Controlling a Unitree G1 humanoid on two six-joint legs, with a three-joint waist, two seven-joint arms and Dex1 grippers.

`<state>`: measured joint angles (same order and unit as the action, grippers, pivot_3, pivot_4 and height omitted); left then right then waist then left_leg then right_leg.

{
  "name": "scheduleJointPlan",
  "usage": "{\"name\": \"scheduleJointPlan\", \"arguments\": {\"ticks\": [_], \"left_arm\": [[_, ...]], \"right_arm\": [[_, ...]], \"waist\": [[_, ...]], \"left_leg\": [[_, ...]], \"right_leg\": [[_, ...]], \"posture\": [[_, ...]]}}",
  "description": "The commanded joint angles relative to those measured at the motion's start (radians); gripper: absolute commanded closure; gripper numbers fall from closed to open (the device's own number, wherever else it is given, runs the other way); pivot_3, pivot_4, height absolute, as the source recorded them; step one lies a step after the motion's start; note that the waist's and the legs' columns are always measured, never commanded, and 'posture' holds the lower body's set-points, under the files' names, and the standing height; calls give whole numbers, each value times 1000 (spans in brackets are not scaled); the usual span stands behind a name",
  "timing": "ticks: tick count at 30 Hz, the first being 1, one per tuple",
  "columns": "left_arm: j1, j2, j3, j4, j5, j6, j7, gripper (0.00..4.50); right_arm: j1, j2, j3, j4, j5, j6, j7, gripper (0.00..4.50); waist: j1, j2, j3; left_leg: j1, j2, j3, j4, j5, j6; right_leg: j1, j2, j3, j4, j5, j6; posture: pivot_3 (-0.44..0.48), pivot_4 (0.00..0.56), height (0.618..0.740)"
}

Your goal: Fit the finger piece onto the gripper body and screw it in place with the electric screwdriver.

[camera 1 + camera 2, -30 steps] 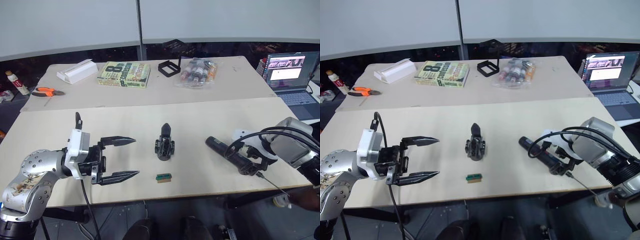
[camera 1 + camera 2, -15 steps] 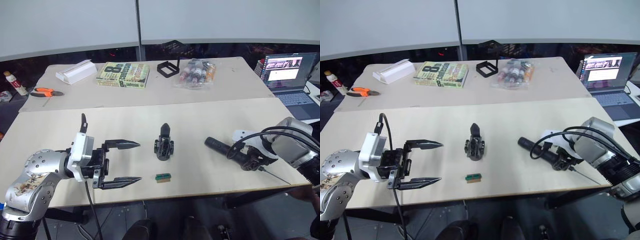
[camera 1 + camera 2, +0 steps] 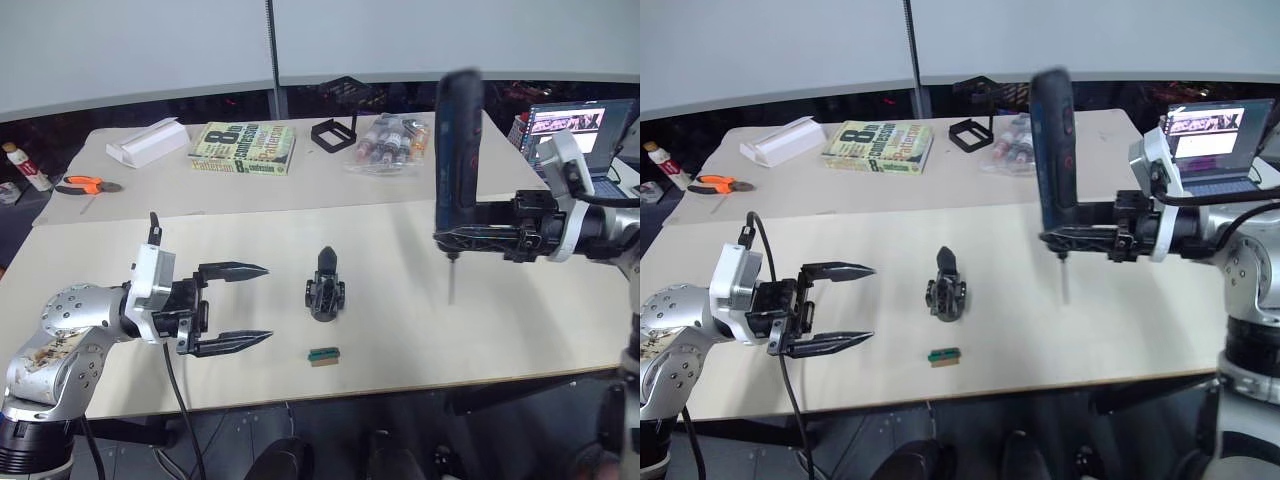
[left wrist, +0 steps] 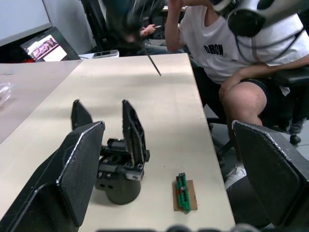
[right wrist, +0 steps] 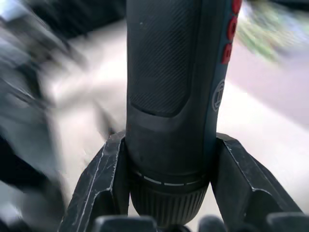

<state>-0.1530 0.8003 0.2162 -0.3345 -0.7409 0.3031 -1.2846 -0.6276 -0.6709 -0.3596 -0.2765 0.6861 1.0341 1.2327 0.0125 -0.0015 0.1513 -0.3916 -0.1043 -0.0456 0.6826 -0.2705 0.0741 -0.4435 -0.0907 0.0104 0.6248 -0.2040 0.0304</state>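
The gripper body (image 3: 325, 290) stands at the middle of the near table. In the left wrist view two black pointed fingers rise from the gripper body (image 4: 118, 169); I cannot tell whether one of them is the finger piece. My left gripper (image 3: 262, 303) hovers open to its left, fingertips pointing at it, nothing between them. The electric screwdriver (image 3: 458, 150) is held upright in the air right of the body, its thin bit (image 3: 451, 285) pointing down over the table. My right gripper (image 3: 448, 238) is shut on its lower end, the fingers (image 5: 104, 183) clamping both sides.
A small green block (image 3: 323, 355) lies in front of the gripper body. On the far table are a white box (image 3: 152, 142), a book (image 3: 247, 148), orange pliers (image 3: 88, 184), a black frame (image 3: 335, 133) and a bag of bottles (image 3: 395, 140); a laptop (image 3: 575, 135) stands off its right edge. A seated person (image 4: 231, 53) is beside the table.
My right gripper has lifted the screwdriver off the table, swung it upright with the bit down, and carried it up and toward the centre. The left gripper has barely moved.
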Motion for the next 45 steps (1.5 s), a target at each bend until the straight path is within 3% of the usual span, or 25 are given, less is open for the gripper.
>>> {"name": "scheduleJointPlan", "arguments": {"ticks": [1, 7, 17, 28, 45], "left_arm": [[14, 9, 21, 13, 26, -43, -20, 0], [54, -5, 4, 22, 68, -86, -28, 0], [102, -92, -73, 44, 176, -160, 43, 0], [122, -113, -100, 53, 194, -181, 54, 0], [147, -119, -102, 53, 201, -198, 61, 0]], "right_arm": [[81, 126, -31, -122, 69, -175, -68, 2566], [191, 230, 134, -161, -9, -474, -34, 2566], [236, 255, 345, -133, -106, -681, -40, 2566], [250, 231, 430, -74, -156, -757, -40, 2566], [272, 217, 454, -59, -147, -799, -26, 2566]], "waist": [[3, 0, 0], [-4, 0, 0], [-3, 0, 0], [-3, 0, 0], [-4, 0, 0]], "left_leg": [[0, -1, 0, 0, 0, 0], [2, -3, 1, 1, 0, 1], [3, -2, 1, 1, 0, -1], [4, -2, 1, 1, 0, -1], [4, -2, 0, 1, 0, -1]], "right_leg": [[1, -1, 0, 0, 0, 0], [1, -1, 0, 1, 0, 0], [1, 0, 0, 1, 0, 0], [1, 0, 0, 1, 0, 0], [1, 0, 0, 1, 0, 0]], "posture": [[0, 150, 740], [0, 150, 740], [0, 150, 740], [0, 150, 740], [0, 150, 740]]}}
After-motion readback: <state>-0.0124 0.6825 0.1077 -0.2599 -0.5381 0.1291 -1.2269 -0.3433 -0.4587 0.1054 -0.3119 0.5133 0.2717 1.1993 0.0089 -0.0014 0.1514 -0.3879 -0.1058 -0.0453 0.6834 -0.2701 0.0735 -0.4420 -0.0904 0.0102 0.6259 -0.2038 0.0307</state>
